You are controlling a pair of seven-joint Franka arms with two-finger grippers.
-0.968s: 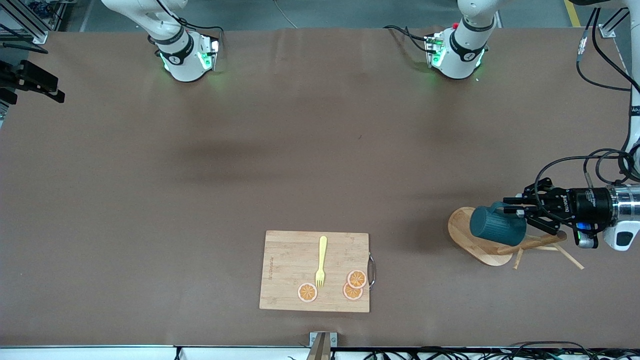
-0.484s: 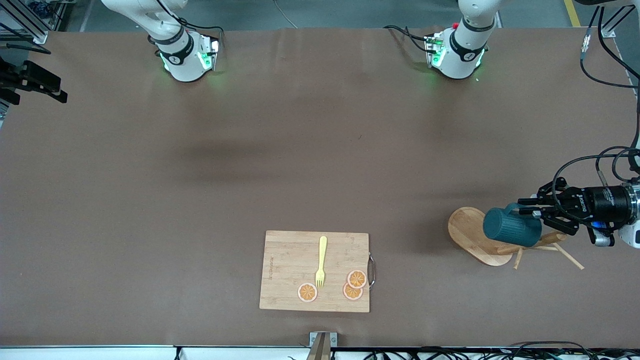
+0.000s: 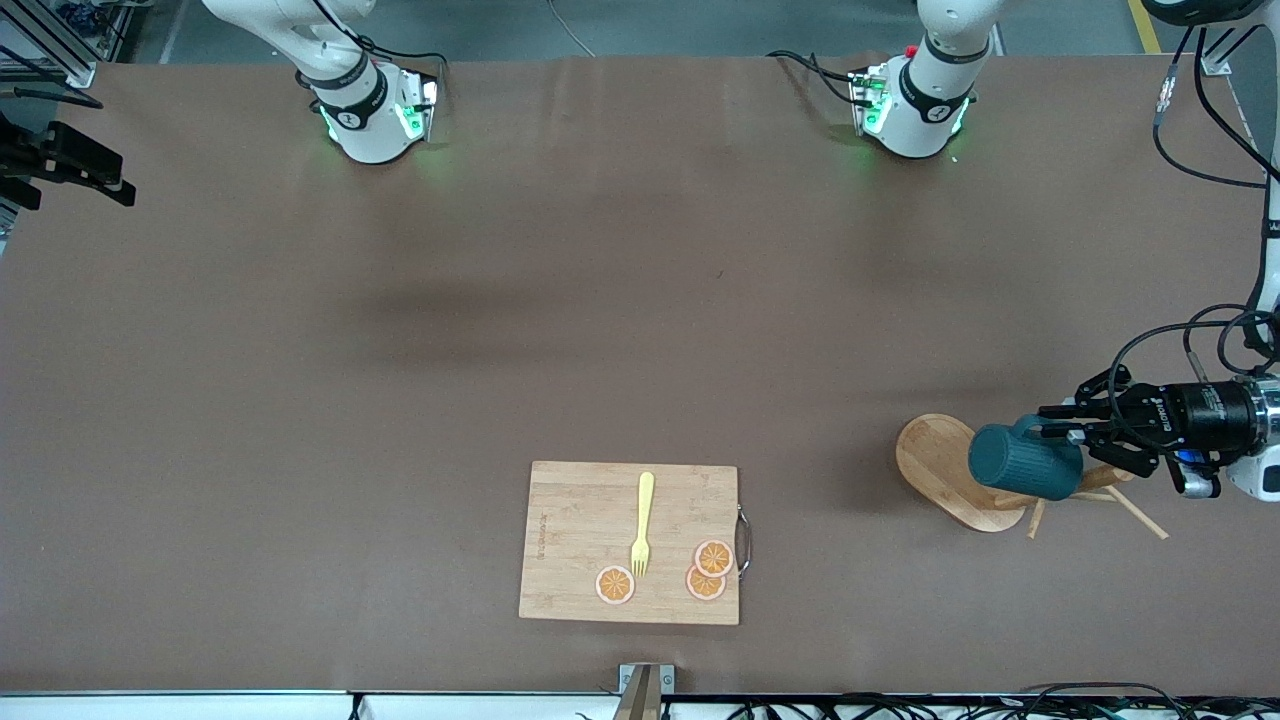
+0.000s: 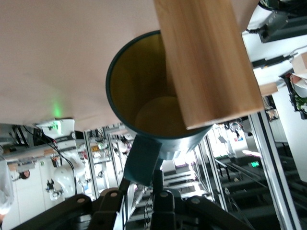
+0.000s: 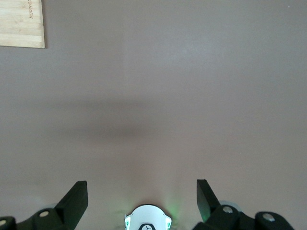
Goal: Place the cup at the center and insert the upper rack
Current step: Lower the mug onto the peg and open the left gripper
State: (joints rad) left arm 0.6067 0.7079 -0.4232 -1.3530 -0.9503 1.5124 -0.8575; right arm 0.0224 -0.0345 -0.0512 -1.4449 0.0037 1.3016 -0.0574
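Cup hangs sideways in your left gripper, pinched by its small loop handle, over the upright rack at the left arm's end of the table. In the left wrist view the rack's thick post runs across the cup's yellow mouth, so they look close; I can't tell if they touch. It looks rigid and ceramic-like, probably light enough but chip-prone, and a handle pinch lets it swing, so carry it gently and set it down softly at the centre. The rack is stiff wood with thin pegs that could snap; take it by the post, I'd say. Your right gripper waits high above bare table, fingers spread wide, nothing in them. The cutting board lies nearer the front camera.
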